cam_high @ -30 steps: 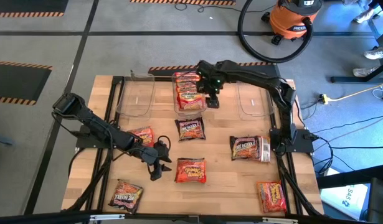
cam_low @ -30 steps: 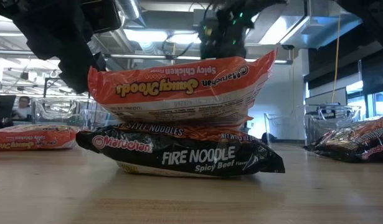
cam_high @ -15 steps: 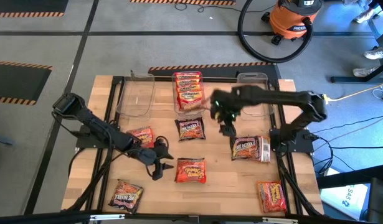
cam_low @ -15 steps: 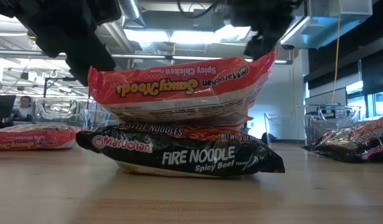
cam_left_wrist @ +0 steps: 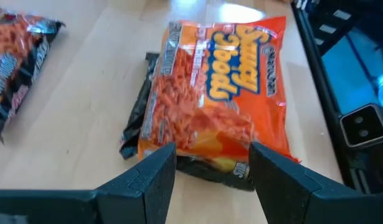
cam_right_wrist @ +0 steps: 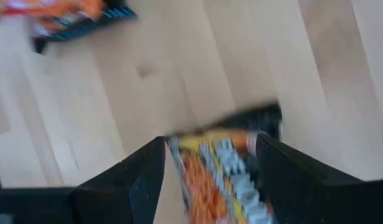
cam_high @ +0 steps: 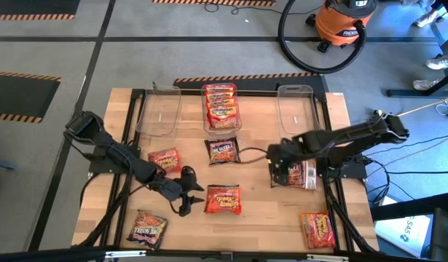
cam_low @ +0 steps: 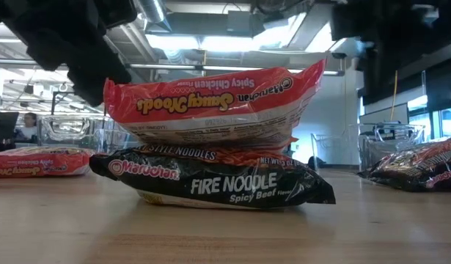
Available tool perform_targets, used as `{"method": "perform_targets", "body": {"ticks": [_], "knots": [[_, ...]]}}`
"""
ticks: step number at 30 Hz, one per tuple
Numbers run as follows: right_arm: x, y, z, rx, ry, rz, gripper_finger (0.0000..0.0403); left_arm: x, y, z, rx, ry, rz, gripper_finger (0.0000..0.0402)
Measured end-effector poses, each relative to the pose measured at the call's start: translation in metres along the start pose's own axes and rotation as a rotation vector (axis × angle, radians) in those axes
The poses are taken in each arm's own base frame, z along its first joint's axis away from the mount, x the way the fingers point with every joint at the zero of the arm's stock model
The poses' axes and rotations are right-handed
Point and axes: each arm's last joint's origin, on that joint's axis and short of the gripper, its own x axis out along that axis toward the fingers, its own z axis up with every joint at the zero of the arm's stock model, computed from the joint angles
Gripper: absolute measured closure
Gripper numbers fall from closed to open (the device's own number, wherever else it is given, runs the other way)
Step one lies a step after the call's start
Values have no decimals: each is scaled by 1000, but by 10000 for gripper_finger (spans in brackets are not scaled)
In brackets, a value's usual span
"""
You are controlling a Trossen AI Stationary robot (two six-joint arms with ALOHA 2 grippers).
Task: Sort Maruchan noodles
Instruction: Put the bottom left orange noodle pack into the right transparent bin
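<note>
This looks like a workshop or a robot lab. A wooden table (cam_high: 253, 225) on a black metal frame stands on a grey concrete floor (cam_high: 49, 44). Orange and black warning tape (cam_high: 20, 75) is stuck on the floor to the left of the table and behind it. Behind the table sits an orange shop vacuum (cam_high: 345, 22) with a long black hose (cam_high: 293, 51). Cables (cam_high: 420, 156) lie on the floor to the right of the table. Above the table, the low view shows bare metal pipes and bright lights on the ceiling (cam_low: 203, 33).
</note>
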Motion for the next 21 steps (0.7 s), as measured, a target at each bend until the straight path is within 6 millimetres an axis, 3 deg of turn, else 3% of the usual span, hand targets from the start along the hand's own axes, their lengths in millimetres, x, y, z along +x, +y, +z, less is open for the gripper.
{"method": "perform_targets", "body": {"ticks": [6,11,16,21], "knots": [[4,-2,-36,131,218,-146,173,3,-3,-6,-30,18,0,207],[2,-1,-47,201,276,-203,173,3,-3,-6,-31,18,-1,207],[5,7,-40,201,202,-134,173,3,-3,-6,-37,17,-3,207],[11,16,-22,202,-32,-82,173,3,-3,-6,-40,12,-5,207]]}}
